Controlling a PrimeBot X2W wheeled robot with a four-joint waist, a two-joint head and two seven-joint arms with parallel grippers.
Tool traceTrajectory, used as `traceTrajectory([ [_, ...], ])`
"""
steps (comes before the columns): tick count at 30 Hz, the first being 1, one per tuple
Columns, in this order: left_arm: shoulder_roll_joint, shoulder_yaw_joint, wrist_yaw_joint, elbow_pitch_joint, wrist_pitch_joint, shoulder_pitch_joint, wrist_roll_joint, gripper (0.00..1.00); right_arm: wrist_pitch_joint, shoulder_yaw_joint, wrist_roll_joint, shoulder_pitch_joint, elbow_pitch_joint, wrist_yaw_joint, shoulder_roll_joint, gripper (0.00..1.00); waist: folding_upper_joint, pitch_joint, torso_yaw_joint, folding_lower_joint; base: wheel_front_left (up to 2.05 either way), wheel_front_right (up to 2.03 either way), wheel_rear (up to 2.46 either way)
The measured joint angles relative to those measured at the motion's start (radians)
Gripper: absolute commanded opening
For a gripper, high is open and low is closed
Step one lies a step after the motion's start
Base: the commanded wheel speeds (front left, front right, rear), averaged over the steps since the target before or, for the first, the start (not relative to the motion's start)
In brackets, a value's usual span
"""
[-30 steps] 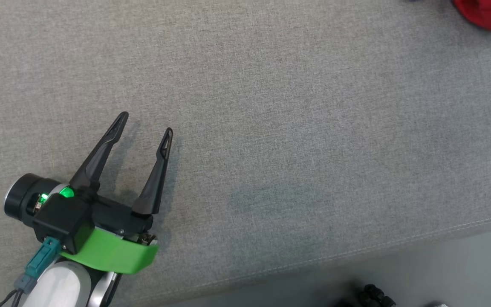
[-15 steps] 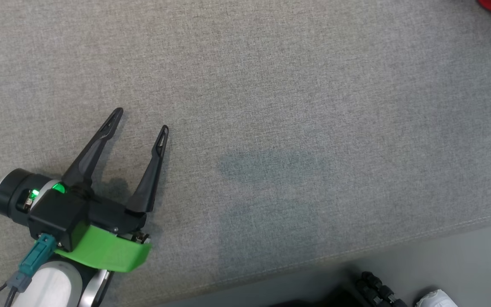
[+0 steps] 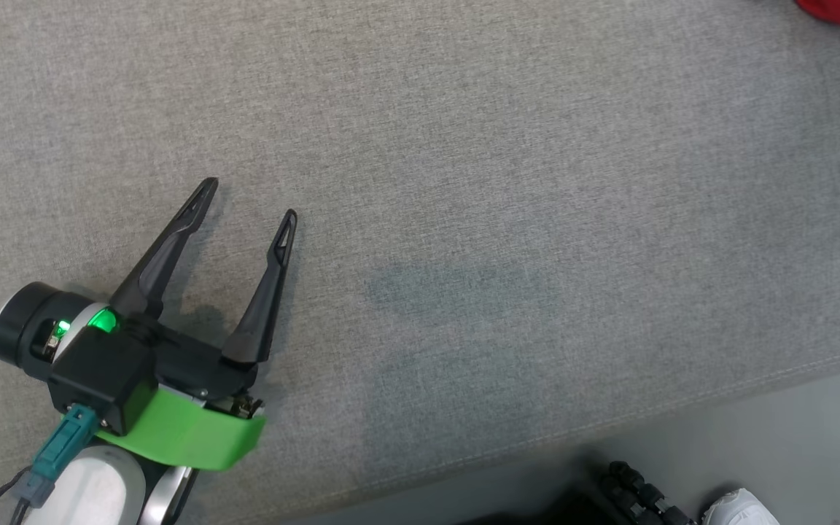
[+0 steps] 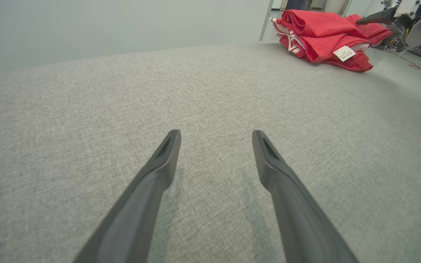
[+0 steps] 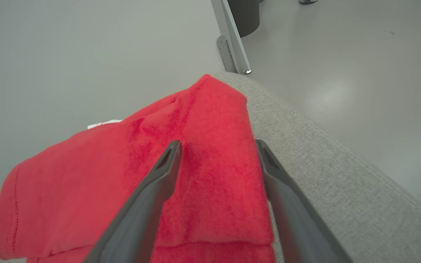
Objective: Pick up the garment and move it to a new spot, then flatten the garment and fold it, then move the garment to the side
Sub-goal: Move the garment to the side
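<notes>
Left gripper (image 3: 249, 198) hovers spread wide over the grey surface (image 3: 464, 146), holding nothing. Right gripper (image 5: 217, 143) stands wide over the folded red garment (image 5: 196, 175) at the far corner. We judge that a snag on lifting away could drag it off the edge. Head view catches a red sliver; left wrist view shows the whole stack.

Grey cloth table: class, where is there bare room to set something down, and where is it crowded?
Free: the wide grey cloth table between the open left tool, the near seamed edge and the folded red garment. Crowded: the far right corner, where the open right tool stands over that garment.
</notes>
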Motion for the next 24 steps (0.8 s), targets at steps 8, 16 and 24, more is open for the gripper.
traceTrajectory([
  [8, -0.023, -0.007, -0.004, 0.021, -0.013, -0.014, -0.017, 1.0, -0.03, 0.039, -0.048, 0.038, 0.057, 0.012, -0.008, 1.0, 0.0, -0.042, -0.025, 0.0, 0.0, 0.0, 0.0],
  [16, -0.056, -0.003, -0.004, 0.059, -0.045, -0.015, -0.046, 1.0, -0.09, 0.067, -0.09, 0.056, 0.07, 0.052, 0.005, 1.0, 0.0, -0.104, -0.052, 0.0, 0.0, 0.0, 0.0],
  [24, -0.104, 0.033, 0.033, 0.133, -0.085, -0.015, -0.07, 1.0, -0.174, 0.096, -0.151, 0.056, 0.038, 0.083, 0.018, 1.0, 0.0, -0.188, -0.069, 0.0, 0.0, 0.0, 0.0],
])
